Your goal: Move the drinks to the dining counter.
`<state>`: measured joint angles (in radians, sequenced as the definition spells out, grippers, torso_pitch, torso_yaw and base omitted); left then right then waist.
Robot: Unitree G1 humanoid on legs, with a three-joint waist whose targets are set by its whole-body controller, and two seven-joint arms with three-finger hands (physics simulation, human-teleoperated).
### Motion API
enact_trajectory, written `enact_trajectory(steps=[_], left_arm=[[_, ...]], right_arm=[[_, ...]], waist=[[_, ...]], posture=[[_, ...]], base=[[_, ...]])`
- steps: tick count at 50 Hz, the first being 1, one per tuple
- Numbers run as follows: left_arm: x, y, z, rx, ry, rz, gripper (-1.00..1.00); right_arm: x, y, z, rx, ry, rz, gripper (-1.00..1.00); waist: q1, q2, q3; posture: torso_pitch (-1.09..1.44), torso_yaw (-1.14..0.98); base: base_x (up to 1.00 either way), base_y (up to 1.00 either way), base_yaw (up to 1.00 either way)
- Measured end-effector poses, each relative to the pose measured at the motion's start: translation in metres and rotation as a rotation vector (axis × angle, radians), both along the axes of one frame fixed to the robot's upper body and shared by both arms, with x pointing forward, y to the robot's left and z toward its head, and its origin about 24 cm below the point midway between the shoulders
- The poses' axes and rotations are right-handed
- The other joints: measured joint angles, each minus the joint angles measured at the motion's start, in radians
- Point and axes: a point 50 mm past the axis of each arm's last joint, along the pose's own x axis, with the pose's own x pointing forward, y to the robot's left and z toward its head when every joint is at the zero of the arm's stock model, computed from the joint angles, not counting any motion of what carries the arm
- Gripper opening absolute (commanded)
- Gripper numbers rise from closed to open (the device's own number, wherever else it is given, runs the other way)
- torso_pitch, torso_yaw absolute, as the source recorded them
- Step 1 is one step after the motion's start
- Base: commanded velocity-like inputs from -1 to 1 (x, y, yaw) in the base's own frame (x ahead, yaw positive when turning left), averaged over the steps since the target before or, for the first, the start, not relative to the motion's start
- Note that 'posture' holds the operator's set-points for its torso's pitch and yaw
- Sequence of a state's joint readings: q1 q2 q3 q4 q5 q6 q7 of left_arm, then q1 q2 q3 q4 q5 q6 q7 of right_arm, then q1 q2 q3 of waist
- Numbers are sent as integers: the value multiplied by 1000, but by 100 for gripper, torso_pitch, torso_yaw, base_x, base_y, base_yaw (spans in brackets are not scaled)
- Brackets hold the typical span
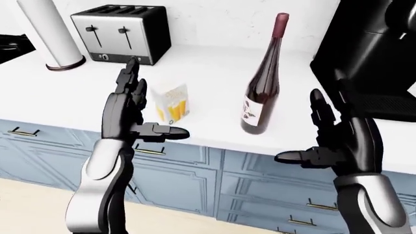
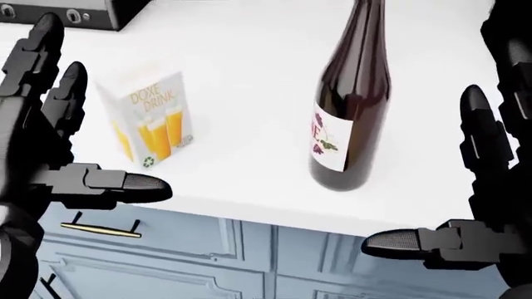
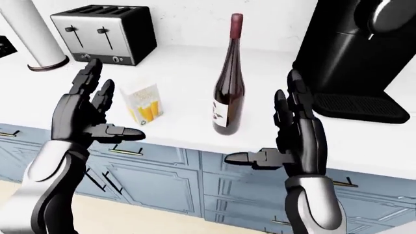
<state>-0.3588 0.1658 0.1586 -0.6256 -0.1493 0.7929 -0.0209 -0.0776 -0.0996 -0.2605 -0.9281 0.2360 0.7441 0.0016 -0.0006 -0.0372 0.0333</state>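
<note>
Nothing moved yet — our left hand [image 3: 81, 114] and right hand [image 3: 296, 139] spread wide, empty; juice carton [image 2: 149, 121] and wine bottle [image 2: 349, 106] stand untouched on the counter [image 2: 249, 68].

A dark wine bottle [image 3: 227, 92] with a red cap stands upright on the white counter [image 3: 195, 68]; a juice carton [image 2: 152, 120] stands upright well left of it.

The head view looks steeply down, close over the left hand [image 2: 50, 149] and right hand [image 2: 486, 205]. Both eye views sit farther off, sharing the bottle [image 3: 227, 83] between them, probably near-identical.
</note>
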Motion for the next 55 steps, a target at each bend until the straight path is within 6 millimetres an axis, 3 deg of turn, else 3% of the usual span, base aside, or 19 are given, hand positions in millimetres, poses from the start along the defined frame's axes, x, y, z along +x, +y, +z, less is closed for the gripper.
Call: enact_trajectory(steps=[2, 5, 9, 13, 21, 29, 44, 55], left_arm=[[-1, 4, 2, -3, -10, 16, 100], [-2, 10, 3, -4, -20, 36, 100], [-1, 16, 0, -5, 2, 70, 100], [1, 13, 1, 0, 1, 65, 100], [7, 8, 4, 10, -13, 50, 100], [20, 5, -7, 23, 19, 56, 100], [68, -6, -24, 74, 90, 97, 100], [83, -10, -29, 115, 92, 135, 100]], right_arm=[[0, 2, 3, -5, -16, 11, 100], [0, 5, 4, -6, -32, 23, 100], [4, 6, -2, 1, 4, 37, 100], [4, 5, 1, -3, -14, 36, 100], [5, 3, 0, -5, -17, 17, 100], [2, -3, 4, -1, -33, -7, 100], [-3, -5, 10, 8, -65, -8, 100], [-4, -4, 14, 16, -73, -5, 100]], waist=[[-4, 14, 2], [-12, 53, 0], [-5, 30, -1], [-1, 22, -7], [2, 24, -10], [5, 24, -7], [5, 19, -8], [5, 15, -14]], posture=[[0, 0], [0, 0], [0, 0], [0, 0], [0, 0], [0, 0], [0, 0], [0, 0]], base=[[0, 0, 0], [0, 0, 0], [0, 0, 0], [0, 0, 0], [0, 0, 0], [0, 0, 0], [0, 0, 0], [0, 0, 0]])
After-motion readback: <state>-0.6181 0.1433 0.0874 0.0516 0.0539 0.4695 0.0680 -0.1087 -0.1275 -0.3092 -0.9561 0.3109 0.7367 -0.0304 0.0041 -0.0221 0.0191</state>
